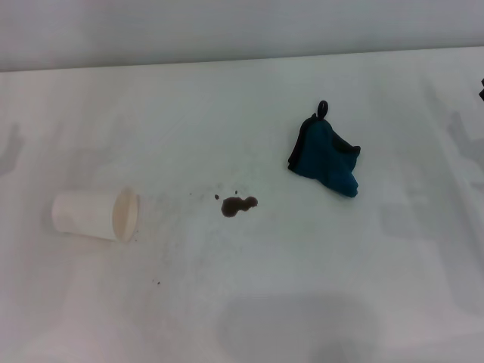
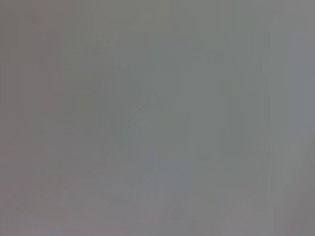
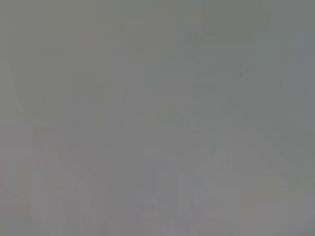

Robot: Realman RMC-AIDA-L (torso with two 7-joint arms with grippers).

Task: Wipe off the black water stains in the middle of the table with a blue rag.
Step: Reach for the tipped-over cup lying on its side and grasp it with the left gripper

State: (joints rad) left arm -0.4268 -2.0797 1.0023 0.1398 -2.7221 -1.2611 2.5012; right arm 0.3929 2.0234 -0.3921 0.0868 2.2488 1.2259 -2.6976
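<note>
The black water stain (image 1: 237, 205) is a small dark blob with a few tiny specks near the middle of the white table (image 1: 318, 287). The blue rag (image 1: 326, 158) lies crumpled on the table to the right of and a little beyond the stain, with a dark loop at its far end. Neither gripper shows in the head view. A sliver of something dark shows at the right edge of that view. Both wrist views show only plain grey surface.
A white paper cup (image 1: 96, 215) lies on its side at the left of the table, its mouth toward the stain. A tiny dark speck (image 1: 158, 283) sits nearer the front. The table's far edge meets a pale wall.
</note>
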